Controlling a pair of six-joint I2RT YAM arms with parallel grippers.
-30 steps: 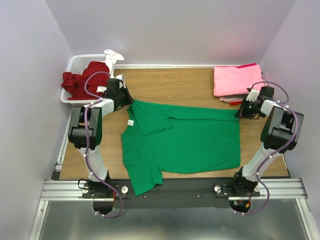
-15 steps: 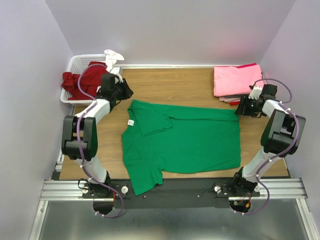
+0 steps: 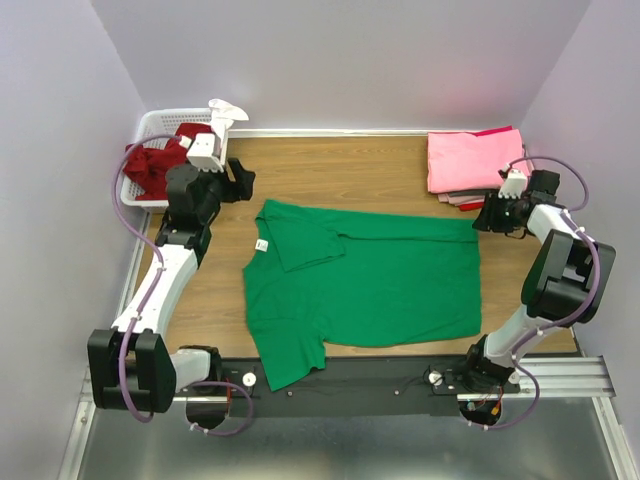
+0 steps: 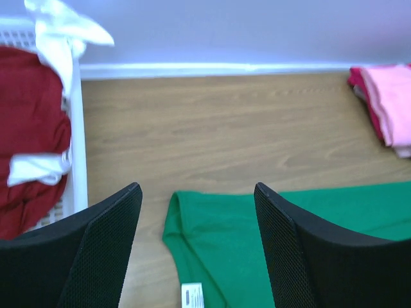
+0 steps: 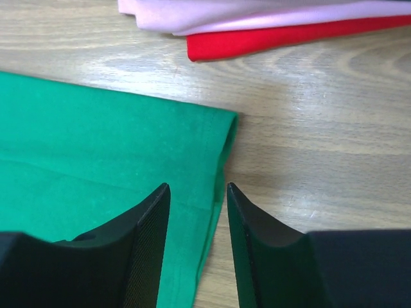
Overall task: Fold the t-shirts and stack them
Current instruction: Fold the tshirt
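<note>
We see the left gripper (image 4: 197, 190) hovering above the table (image 3: 350, 165), fingers spread wide and holding nothing. Under its gap lies a corner of the green shirt (image 3: 380, 290), with the white tag (image 4: 191, 296) just below. To its left stands the basket (image 4: 76, 160), which holds the dark red shirt (image 4: 26, 96) and a white cloth (image 4: 61, 32). The right gripper (image 5: 197, 189) hangs low with its fingers narrowly apart over the green shirt's hem corner, and we see no pinch on the cloth. Just beyond its tips sits the pink stack (image 5: 257, 9), a red layer (image 5: 289, 38) beneath it.
</note>
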